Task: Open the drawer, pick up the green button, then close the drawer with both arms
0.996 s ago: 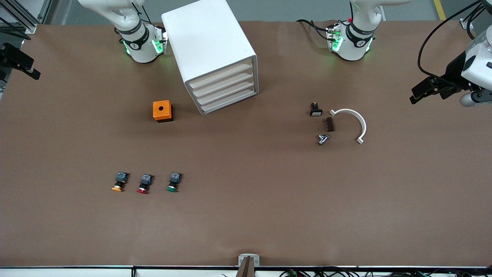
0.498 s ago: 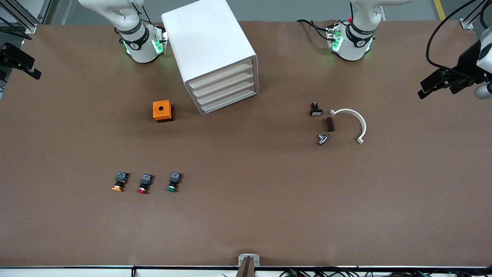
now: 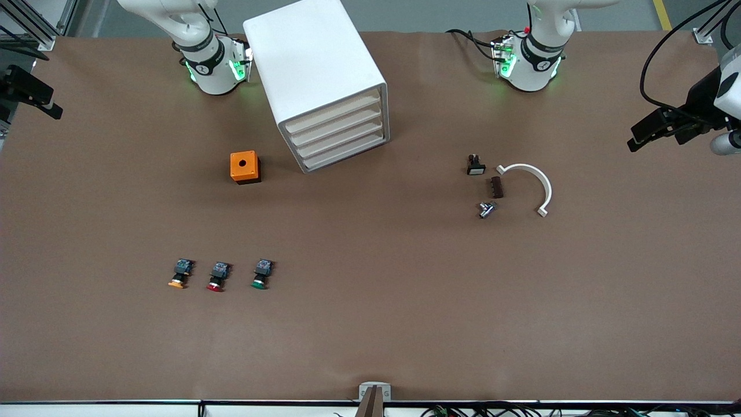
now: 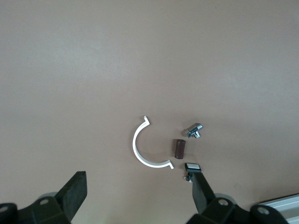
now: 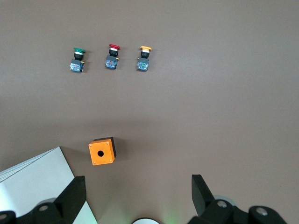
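Both end effectors are held high with fingers spread wide, empty: the left end effector [image 3: 637,139] at the tabletop's edge, the right end effector [image 5: 138,198] at the opposite edge. The button [image 3: 261,274] lies on the tabletop [image 3: 370,324]; the drawer [image 3: 341,141] is shut

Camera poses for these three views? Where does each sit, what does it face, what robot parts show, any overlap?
Front view: high, facing the arm bases; sees the table, cabinet, left claw and right claw at the table's ends.
Left wrist view: looks down past its open claw at the white curved clip.
Right wrist view: looks down past its open claw at the orange box and green button.
Shared: each wrist view's items also appear in the front view.
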`<state>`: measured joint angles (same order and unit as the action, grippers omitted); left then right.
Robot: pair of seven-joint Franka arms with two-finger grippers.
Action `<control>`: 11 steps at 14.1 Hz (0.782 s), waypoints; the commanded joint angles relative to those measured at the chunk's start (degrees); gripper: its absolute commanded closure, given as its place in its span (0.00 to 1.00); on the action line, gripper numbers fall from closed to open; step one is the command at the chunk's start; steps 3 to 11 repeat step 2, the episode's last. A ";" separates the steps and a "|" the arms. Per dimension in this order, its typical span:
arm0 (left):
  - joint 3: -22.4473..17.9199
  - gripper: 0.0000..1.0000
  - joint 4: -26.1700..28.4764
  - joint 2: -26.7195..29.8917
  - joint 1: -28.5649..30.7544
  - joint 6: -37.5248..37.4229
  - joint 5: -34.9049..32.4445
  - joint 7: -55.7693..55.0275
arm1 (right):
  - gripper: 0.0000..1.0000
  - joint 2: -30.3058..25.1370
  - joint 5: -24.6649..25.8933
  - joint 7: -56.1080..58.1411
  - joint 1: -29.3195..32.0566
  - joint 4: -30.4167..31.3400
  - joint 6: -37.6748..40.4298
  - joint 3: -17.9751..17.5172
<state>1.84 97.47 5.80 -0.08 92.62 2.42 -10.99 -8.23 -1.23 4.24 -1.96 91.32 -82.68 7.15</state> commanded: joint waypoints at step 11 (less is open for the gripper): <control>0.09 0.00 -1.76 -0.79 -0.09 -1.47 -1.01 0.71 | 0.00 -1.27 0.70 0.51 0.47 1.14 0.33 -0.74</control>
